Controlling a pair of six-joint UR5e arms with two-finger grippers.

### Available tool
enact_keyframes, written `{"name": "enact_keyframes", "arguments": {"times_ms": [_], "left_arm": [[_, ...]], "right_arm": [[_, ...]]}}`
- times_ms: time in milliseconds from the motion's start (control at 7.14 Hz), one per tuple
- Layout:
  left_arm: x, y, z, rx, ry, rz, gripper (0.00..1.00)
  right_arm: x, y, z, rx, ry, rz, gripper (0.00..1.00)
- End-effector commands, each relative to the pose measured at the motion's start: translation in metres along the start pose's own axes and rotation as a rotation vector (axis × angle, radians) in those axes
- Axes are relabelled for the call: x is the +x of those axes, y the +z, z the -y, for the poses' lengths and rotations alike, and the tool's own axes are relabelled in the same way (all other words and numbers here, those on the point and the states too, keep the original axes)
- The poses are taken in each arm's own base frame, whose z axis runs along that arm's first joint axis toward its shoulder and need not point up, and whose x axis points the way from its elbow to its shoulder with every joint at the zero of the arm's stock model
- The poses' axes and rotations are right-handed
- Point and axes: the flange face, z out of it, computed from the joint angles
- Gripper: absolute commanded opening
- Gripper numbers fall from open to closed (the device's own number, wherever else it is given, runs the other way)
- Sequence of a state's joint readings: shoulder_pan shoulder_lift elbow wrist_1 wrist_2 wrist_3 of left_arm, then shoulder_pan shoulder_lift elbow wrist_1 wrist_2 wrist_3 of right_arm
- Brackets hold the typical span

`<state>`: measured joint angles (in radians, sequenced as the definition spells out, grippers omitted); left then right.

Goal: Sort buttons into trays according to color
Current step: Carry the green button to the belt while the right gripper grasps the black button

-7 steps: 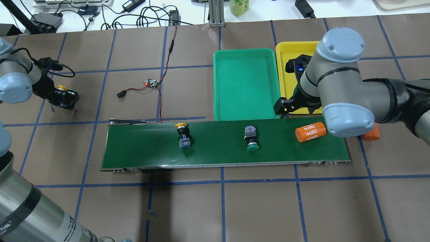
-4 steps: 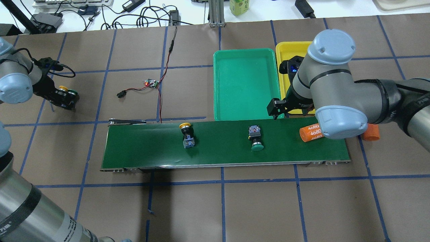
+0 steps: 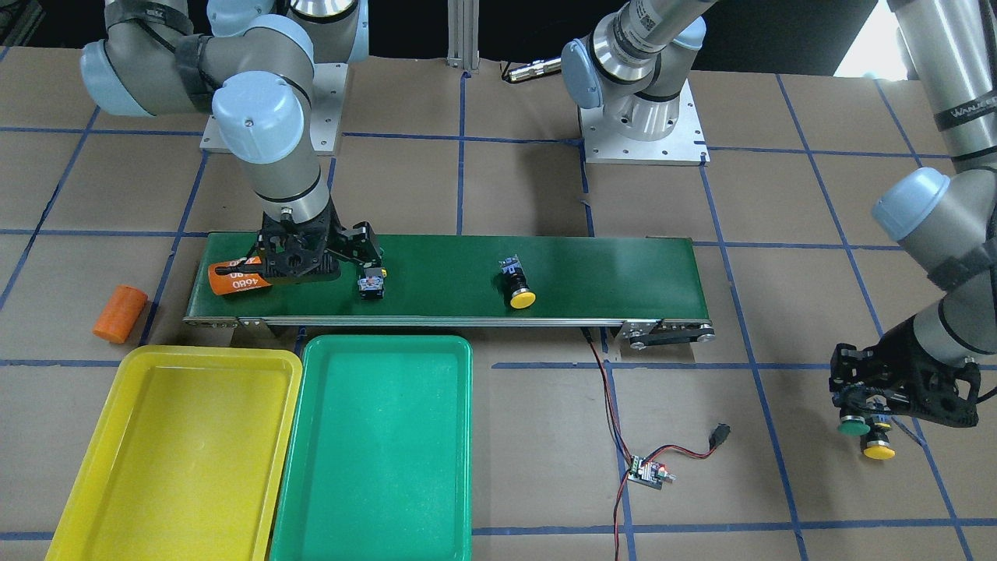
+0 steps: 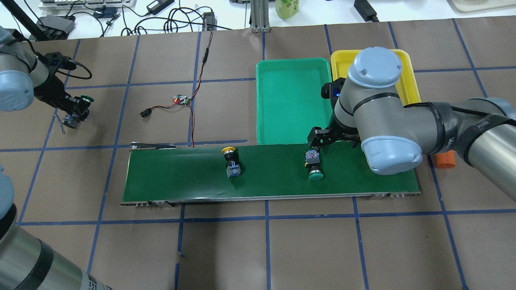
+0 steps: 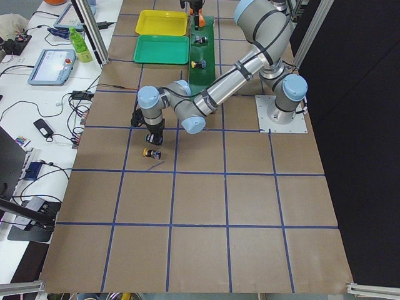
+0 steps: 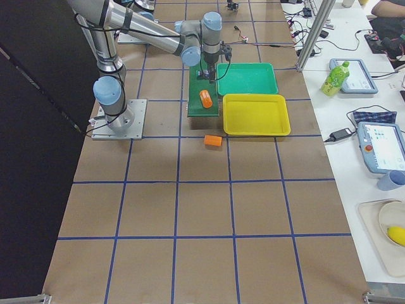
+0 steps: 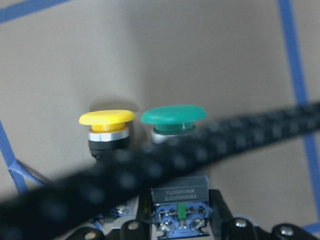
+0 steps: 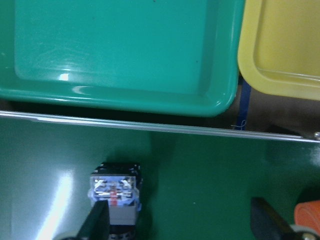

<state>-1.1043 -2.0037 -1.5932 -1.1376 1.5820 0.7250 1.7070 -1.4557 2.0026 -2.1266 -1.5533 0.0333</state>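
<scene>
On the conveyor lie a green button (image 4: 313, 164) (image 3: 371, 284) and a yellow button (image 4: 230, 159) (image 3: 517, 284). My right gripper (image 4: 331, 137) (image 8: 182, 225) is open just above the belt. One of its fingers (image 8: 97, 222) is at the green button's body (image 8: 114, 192); the other is near an orange cylinder. My left gripper (image 3: 896, 393) is shut on a second green button (image 7: 173, 115) (image 3: 854, 426), beside a second yellow button (image 7: 106, 118) (image 3: 878, 449) on the table. The green tray (image 4: 296, 64) and the yellow tray (image 3: 156, 366) hold nothing.
The dark-green conveyor (image 4: 181, 177) runs across the table's middle. An orange cylinder marked 4680 (image 3: 237, 280) lies on its side by the right gripper, another one (image 3: 119, 313) on the table past it. A wired circuit board (image 4: 182, 99) lies behind the belt.
Both buttons on the belt have moved to the right. My right arm has swung left from over the yellow tray down to the green button. My left gripper has shifted back with its green button.
</scene>
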Motion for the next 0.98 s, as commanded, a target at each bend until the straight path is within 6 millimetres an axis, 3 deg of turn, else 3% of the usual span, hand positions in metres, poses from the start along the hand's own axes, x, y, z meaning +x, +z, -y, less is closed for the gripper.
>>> {"name": "enact_keyframes", "arguments": {"times_ms": [0,140,280,420,560,701,841], "left_arm": [[0.074,-0.045,-0.022,-0.055,-0.056,-0.052,0.0],[0.13,-0.04,-0.035,-0.074,-0.14,-0.064,0.0],[0.185,-0.036,-0.042,-0.086,-0.131,-0.054,0.0],[0.227,-0.049,-0.053,-0.066,-0.179,-0.052,0.0],[0.267,-0.05,-0.062,-0.056,-0.201,-0.101,0.0],[0.29,-0.036,-0.073,-0.087,-0.225,-0.096,0.0],[0.304,-0.021,-0.079,-0.12,-0.265,-0.098,0.0]], "right_arm": [[-0.015,0.013,-0.007,-0.029,-0.018,0.001,1.0],[-0.015,0.029,-0.018,-0.061,-0.013,0.002,1.0],[-0.014,0.044,-0.01,-0.039,-0.019,-0.005,1.0],[-0.013,0.048,0.003,0.017,-0.028,-0.009,0.95],[-0.013,0.039,0.01,0.026,-0.026,-0.007,0.48],[-0.011,0.035,0.013,0.029,-0.023,-0.008,0.28],[-0.011,0.035,0.012,0.017,-0.023,-0.009,0.21]]}}
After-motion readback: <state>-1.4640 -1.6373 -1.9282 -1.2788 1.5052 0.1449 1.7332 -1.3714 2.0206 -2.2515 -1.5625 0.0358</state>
